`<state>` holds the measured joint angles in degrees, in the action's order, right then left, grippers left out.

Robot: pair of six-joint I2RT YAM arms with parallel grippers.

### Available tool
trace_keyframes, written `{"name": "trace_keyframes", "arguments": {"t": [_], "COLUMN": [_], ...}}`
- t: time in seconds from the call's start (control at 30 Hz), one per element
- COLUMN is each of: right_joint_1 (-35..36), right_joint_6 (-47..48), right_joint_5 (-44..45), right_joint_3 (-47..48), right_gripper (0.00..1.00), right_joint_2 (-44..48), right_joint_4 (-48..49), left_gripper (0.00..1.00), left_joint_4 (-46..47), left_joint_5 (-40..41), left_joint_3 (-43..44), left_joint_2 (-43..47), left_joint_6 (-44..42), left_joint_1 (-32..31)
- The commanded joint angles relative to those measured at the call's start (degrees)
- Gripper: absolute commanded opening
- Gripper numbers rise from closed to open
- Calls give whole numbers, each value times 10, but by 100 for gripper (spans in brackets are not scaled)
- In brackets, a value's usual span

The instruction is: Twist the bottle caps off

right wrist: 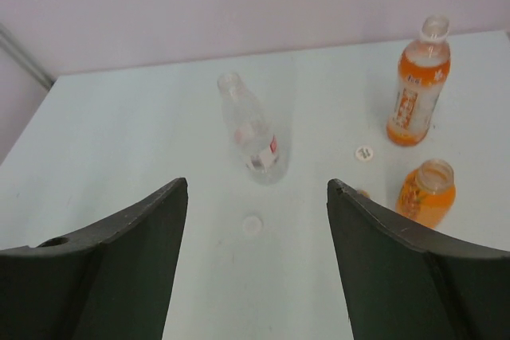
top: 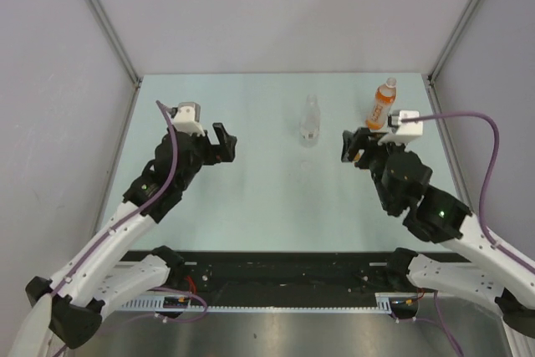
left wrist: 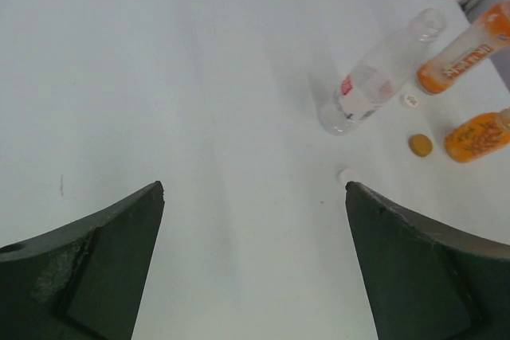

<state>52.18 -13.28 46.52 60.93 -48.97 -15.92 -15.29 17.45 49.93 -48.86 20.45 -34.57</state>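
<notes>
light: bright, even, diffuse | shadows: faint, soft | glare: table (left wrist: 199, 77) washed near-white in wrist views | focus: dark fingers (left wrist: 88, 268) soft, 5-8 o'clock | edge skew: bottles (left wrist: 466, 49) lean, 2 o'clock, L wrist view

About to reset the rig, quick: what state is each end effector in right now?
Left end effector: open, holding nothing.
Right end effector: open, holding nothing.
</notes>
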Motion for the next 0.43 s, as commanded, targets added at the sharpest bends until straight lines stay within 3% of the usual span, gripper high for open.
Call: {"name": "trace_keyframes", "arguments": {"t": [0.0,0.03,0.2,0.4], "right_joint_1": [68,83,194,231], "right_joint_6": [-46,-52,-86,-78], "right_joint_5": [42,53,133,167], "right_joint_3": [-77,-97,-121,-126], "right_gripper": [74,74,75,78], "right_joint_2": [76,98,104,88], "right_joint_4": [-97,-105,-144,-109], "left_gripper": [100,100,100,100], "left_joint_4": [-54,-55,-16,-56], "left_joint_5": [-83,-109,-92,-73], "left_joint_3": [17,17,-14,1], "left_joint_2": [-24,-29,-13,-39], "left_joint_6": [71,78,112,136], "left_joint_1": [83,90,89,88]}}
